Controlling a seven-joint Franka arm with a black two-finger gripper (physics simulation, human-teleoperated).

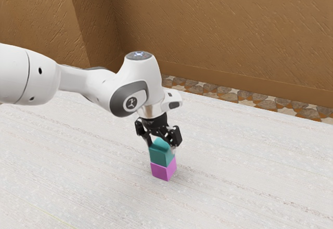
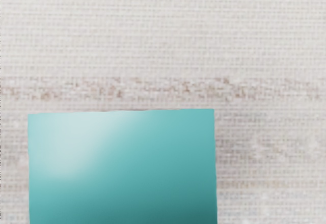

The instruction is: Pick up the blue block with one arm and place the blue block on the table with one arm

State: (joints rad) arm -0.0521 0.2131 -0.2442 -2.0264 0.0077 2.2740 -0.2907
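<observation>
Blue block (image 1: 160,155) sat atop pink block (image 1: 162,171), pincer (image 1: 162,144) at its top; whether gripping, could not tell. Lift and placing on worktop (image 1: 239,187) apparently remained.

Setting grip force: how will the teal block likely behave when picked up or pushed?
Likely stiff: the teal block has flat faces and straight edges. Possibly a bit slippery, given its smooth sheen. Pushed sideways, it could slide or tip off the pink block under it.
</observation>
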